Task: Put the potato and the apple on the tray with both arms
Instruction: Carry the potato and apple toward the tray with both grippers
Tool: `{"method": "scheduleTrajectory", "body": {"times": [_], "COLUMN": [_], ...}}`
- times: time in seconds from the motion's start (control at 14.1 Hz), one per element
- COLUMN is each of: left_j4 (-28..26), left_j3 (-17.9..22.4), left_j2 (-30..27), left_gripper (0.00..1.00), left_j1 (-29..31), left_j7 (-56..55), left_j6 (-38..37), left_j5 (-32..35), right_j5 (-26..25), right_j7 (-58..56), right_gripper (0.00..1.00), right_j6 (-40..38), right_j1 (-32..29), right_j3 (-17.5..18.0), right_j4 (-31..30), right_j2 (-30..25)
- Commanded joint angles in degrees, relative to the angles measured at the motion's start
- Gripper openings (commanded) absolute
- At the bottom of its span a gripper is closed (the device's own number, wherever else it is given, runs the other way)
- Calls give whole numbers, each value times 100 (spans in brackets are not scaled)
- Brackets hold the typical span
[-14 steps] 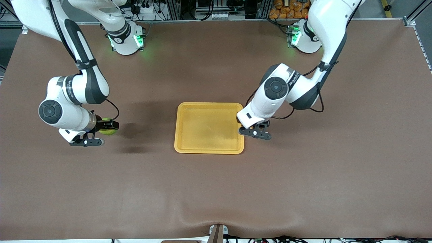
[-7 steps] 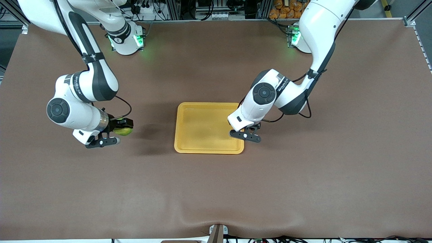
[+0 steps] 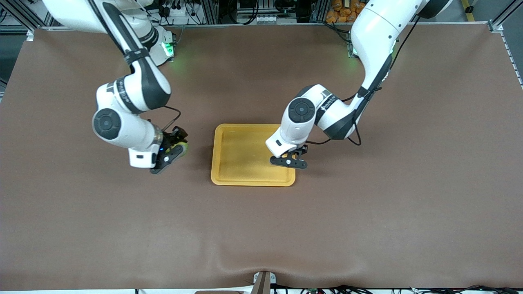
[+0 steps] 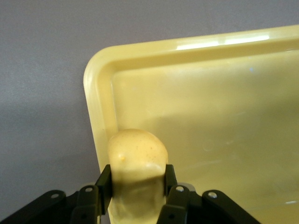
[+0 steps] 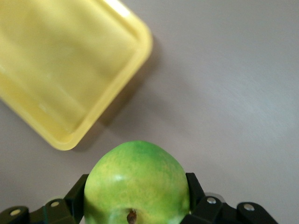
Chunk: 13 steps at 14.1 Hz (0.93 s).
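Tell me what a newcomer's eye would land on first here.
The yellow tray at the table's middle, flanked by both arms. The left gripper holds the potato over the tray's rim at the left arm's end. The right gripper holds the green apple over bare table beside the tray.

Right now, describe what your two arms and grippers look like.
Both arms are glossy white with black joint bands and round dark caps. A thin black cable loops at each wrist. The left gripper and right gripper are black, two-fingered, with small silver screws.
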Motion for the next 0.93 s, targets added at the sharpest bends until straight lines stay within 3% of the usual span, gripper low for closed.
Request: {"method": "scheduleTrajectory", "body": {"times": [0.0, 0.14, 0.43, 0.85], "left_j4": [269, 357, 375, 524], "left_j3": [57, 57, 110, 110], "left_j2": [156, 226, 350, 508], "left_gripper": [0, 0, 0, 0], "left_j1": [-133, -141, -124, -141], "left_j7": [-364, -399, -444, -953], "left_j6": [-52, -52, -8, -8], "left_j5": [372, 373, 373, 364], "right_j5": [86, 173, 288, 271], "right_j7": [-992, -2352, -3963, -4985], "right_gripper": [0, 0, 0, 0], "right_j6": [302, 601, 848, 1321], "right_j1": [193, 237, 543, 1019], "right_j3": [-1, 0, 0, -18], "right_j4": [37, 37, -7, -260], "right_j2": [16, 130, 201, 192]}}
